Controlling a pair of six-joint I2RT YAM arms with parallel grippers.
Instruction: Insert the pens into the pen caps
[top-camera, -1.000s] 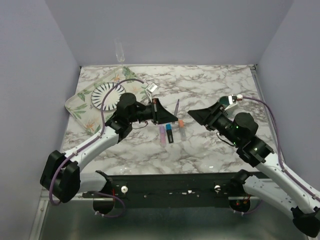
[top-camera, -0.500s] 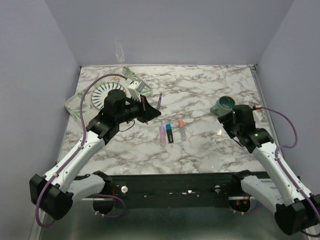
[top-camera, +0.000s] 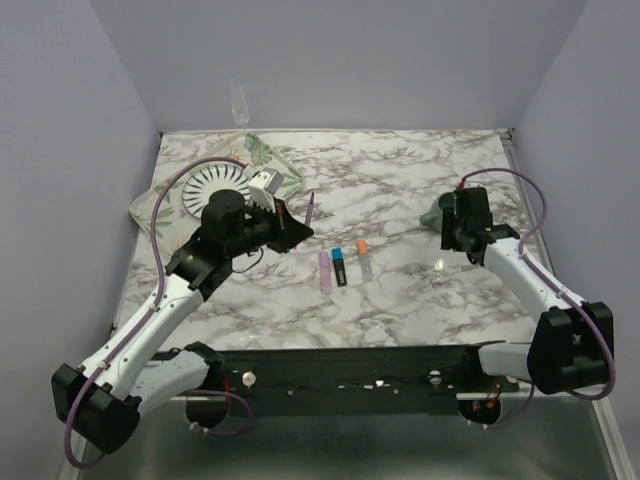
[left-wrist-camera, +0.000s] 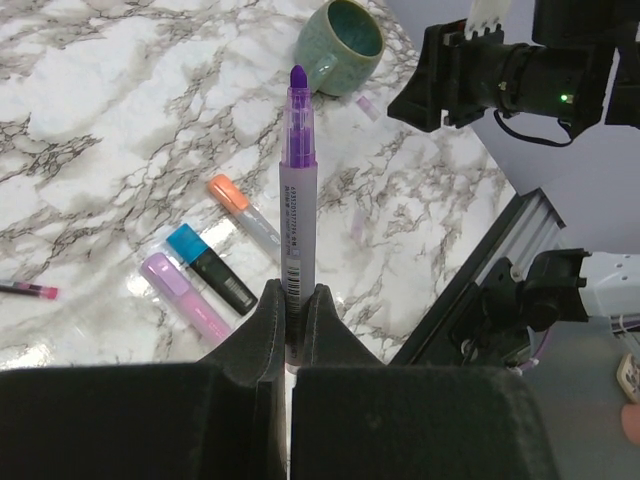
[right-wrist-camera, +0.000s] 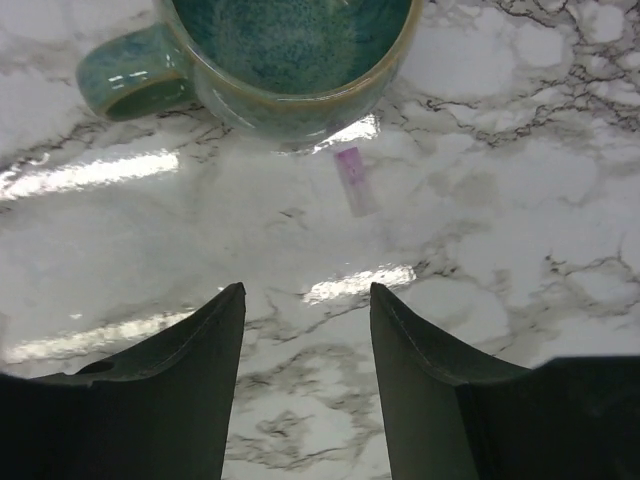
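The bench (top-camera: 400, 170) on my top view is marble-patterned, with plain lavender walls around it. A floral tray (top-camera: 150, 208) carrying a striped plate (top-camera: 200, 184) sits at the far left, behind my left arm.

My left jaws are closed on the lower end of the purple pen (left-wrist-camera: 297, 190). The pen sticks straight out from between them, held over the bench near the tray's corner. In the left wrist view I see a translucent lilac barrel with a printed barcode strip along it. There is a clearer section near the top, ending in a bare dark-purple tip.

Three short markers lie side by side at mid-bench beneath it. The pink-purple marker (left-wrist-camera: 185, 300) lies just beside the black marker (left-wrist-camera: 212, 268), which has a bright blue end. The grey marker (left-wrist-camera: 243, 208) with its orange end lies a little apart from those two. A thin red pen (left-wrist-camera: 25, 291) lies at the left edge of that view, only partly in frame.

My right jaws are spread wide with nothing in them, and they hang over bare marble near the teal-green mug (right-wrist-camera: 290, 60). The mug stands upright. The light purple cap (right-wrist-camera: 355, 180) lies on its side just beside the mug's base, between the mug and the jaws. It is pale and translucent, with a darker purple end.
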